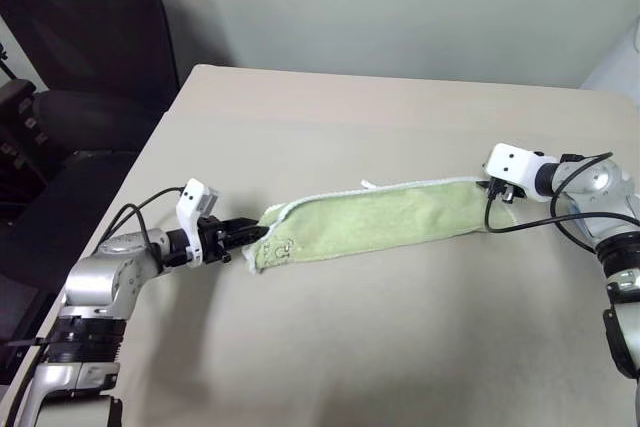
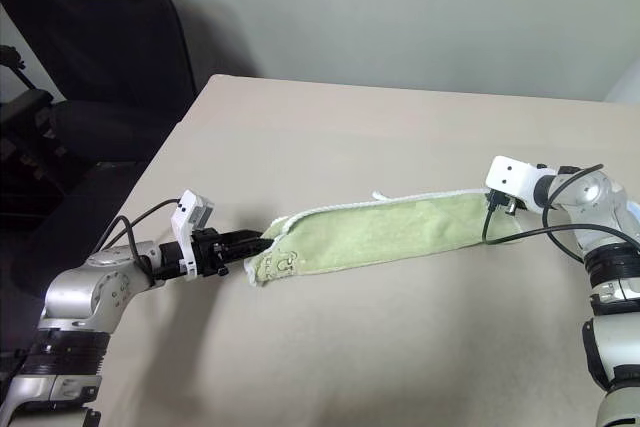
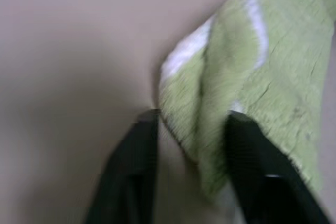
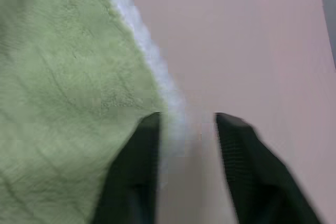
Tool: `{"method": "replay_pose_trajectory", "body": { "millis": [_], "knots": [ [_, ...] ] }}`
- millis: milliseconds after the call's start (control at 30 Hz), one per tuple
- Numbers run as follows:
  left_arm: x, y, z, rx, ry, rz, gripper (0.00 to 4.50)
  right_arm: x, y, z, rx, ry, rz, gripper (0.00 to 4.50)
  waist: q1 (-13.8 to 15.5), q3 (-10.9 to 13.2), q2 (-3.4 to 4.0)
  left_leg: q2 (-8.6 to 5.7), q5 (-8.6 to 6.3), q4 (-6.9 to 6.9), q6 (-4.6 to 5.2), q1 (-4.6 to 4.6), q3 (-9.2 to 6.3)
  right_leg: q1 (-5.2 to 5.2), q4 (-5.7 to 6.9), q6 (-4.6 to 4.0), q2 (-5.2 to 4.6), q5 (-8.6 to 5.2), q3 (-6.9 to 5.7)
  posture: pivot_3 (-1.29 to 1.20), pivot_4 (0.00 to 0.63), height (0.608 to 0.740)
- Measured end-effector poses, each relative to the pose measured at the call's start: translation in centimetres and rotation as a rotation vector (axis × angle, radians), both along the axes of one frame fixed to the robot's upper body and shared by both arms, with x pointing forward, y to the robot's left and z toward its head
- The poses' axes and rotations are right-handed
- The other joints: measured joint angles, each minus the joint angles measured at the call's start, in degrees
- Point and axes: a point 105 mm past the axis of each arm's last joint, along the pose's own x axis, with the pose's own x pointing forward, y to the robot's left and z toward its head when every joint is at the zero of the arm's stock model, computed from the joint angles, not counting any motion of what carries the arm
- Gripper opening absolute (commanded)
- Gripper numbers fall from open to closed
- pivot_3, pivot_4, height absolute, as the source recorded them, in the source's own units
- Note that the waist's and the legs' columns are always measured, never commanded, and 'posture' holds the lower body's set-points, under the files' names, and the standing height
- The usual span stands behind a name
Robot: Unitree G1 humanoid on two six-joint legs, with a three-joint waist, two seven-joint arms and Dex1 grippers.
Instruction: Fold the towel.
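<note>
Towel [image 1: 375, 219]: lt green long strip, white edging; L end effector [image 1: 262, 234] & R end effector [image 1: 489, 187] released at ends.

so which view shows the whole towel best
The right eye view: the towel lies full length on the table, both ends visible. The left eye view matches it. The wrist views show just its white-edged ends between open fingers.

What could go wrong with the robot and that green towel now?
Both grippers look open, one at each end of the long folded towel. The left gripper has cloth between its fingers, bunched, so it may catch just one layer. The right gripper straddles just the white edging and could slip off.
</note>
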Motion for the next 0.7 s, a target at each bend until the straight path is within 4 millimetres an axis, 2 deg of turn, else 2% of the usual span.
{"method": "replay_pose_trajectory", "body": {
  "millis": [100,200,267,333,400,500,567,633,700],
  "knots": [
    [0.0,1.0,0.2,0.011,-0.029,0.06,3.15,-0.7,-1.6,0.4,-0.018,-0.036,-0.024,3.0,0.06,0.0,0.0,0.02,0.0,-0.01,0.0,0.05,0.0,0.08,0.01,-0.04,-0.01,-0.01,-0.06,0.0,0.15,0.74],
    [0.9,3.0,1.7,-0.018,-0.099,0.197,3.15,-1.8,-3.6,0.8,0.076,-0.079,-0.109,3.0,0.12,0.0,-0.01,0.07,0.01,-0.02,-0.02,0.17,0.04,0.18,0.05,-0.14,0.0,0.02,-0.09,0.0,0.15,0.74],
    [1.5,3.6,3.0,-0.06,-0.15,0.263,3.21,-2.6,-4.5,0.9,0.161,-0.091,-0.168,3.38,0.15,0.0,-0.01,0.07,0.01,-0.09,-0.02,0.25,0.08,0.21,0.07,-0.2,0.0,0.07,-0.09,0.0,0.15,0.74],
    [2.4,3.5,4.7,-0.177,-0.207,0.325,3.21,-3.9,-4.7,0.3,0.358,-0.075,-0.25,3.93,0.41,-0.01,-0.11,0.07,0.04,-0.05,-0.08,0.54,0.1,0.52,0.11,-0.24,0.02,0.05,-0.12,0.0,0.15,0.74],
    [2.7,2.6,6.3,-0.258,-0.248,0.33,3.21,-5.7,-4.1,-1.3,0.587,0.006,-0.33,4.48,0.5,0.04,-0.18,0.04,0.08,-0.07,-0.14,0.83,0.14,0.83,0.09,-0.52,0.03,-0.24,-0.1,0.0,0.15,0.74],
    [2.6,0.7,7.4,-0.261,-0.281,0.263,3.21,-7.1,-2.8,-2.6,0.868,0.133,-0.437,4.48,-0.03,0.05,-0.17,-0.1,0.14,-0.06,-0.25,1.07,0.24,0.93,0.15,-0.61,0.05,-0.38,0.17,0.0,0.15,0.74],
    [2.5,-0.4,7.5,-0.246,-0.287,0.22,3.21,-7.6,-2.5,-2.1,1.001,0.171,-0.49,4.48,-0.42,0.05,-0.18,-0.15,0.23,-0.06,-0.29,1.14,0.24,0.94,0.2,-0.55,0.06,-0.33,0.25,0.0,0.15,0.74],
    [2.4,-1.9,7.2,-0.209,-0.284,0.152,3.21,-8.2,-2.2,-1.4,1.223,0.203,-0.554,4.48,-0.49,0.08,-0.37,-0.14,0.26,-0.08,-0.28,1.55,0.19,1.32,0.2,-0.49,0.14,-0.41,0.22,0.0,0.15,0.74],
    [2.3,-4.3,7.2,-0.158,-0.303,0.046,3.21,-8.9,-1.9,-2.1,1.395,0.271,-0.626,4.48,-0.29,0.11,-0.53,-0.14,0.26,-0.08,-0.27,1.83,0.04,1.54,0.19,-0.27,0.22,-0.73,0.18,0.0,0.15,0.74]
  ]
}}
